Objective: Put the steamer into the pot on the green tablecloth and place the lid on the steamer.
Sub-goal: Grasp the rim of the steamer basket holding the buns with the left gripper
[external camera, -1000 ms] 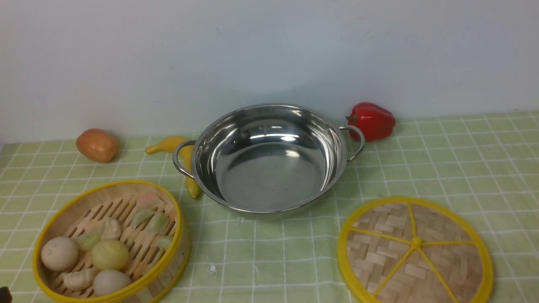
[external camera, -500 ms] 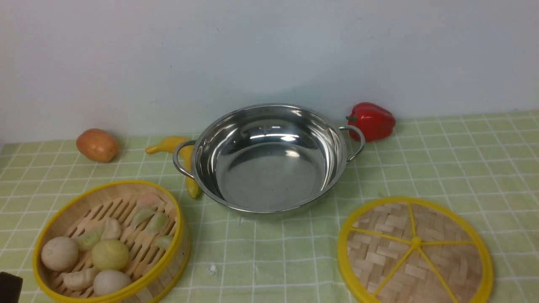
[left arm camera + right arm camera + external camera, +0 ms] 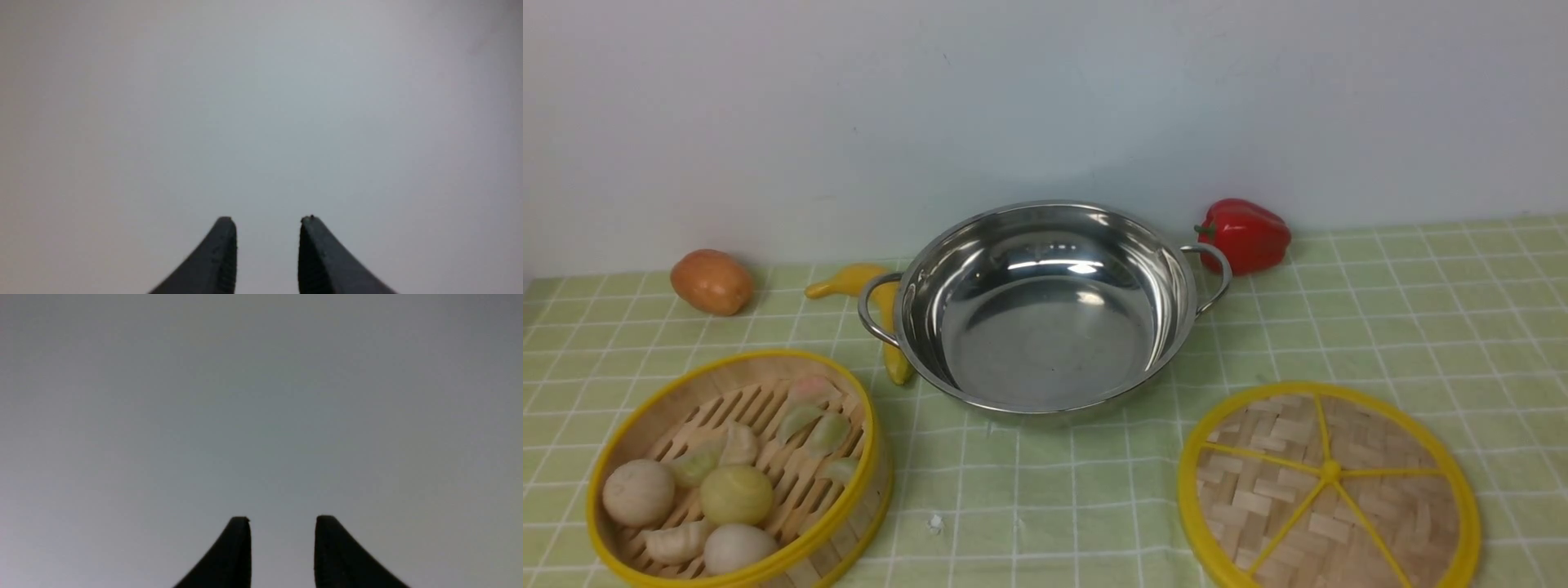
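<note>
Your left pincer [image 3: 267, 220] shows only in its own wrist view. Its two dark fingers stand apart with a clear gap between the tips, nothing sits between them, and behind them is a plain pale grey surface. Your right pincer [image 3: 282, 518] looks much the same in its wrist view: the jaws are parted, it has hold of nothing, and the background is a flat grey. In the front view, the green tablecloth [image 3: 1421, 310] covers the tabletop up to the pale wall [image 3: 1045, 98]. The steamer [image 3: 731, 356] sits on the cloth at your near left. It is uncovered, with a white bun [image 3: 638, 492], a pale green bun [image 3: 737, 494] and several dumplings lying on its slatted floor. The pot [image 3: 1045, 343] stands farther back at the centre, upright and shiny, with one loop handle on each side. It is apart from the steamer. The lid [image 3: 1327, 490] lies flat on the cloth at your near right, spokes up, well apart from the steamer and a little way from the pot. A red pepper [image 3: 1245, 234] rests just beyond the pot's right handle, close to the wall. A yellow banana-shaped piece [image 3: 858, 279] lies by the pot's left handle and runs partly behind it. An orange-brown rounded vegetable [image 3: 711, 282] sits farther to your left, near the wall.
</note>
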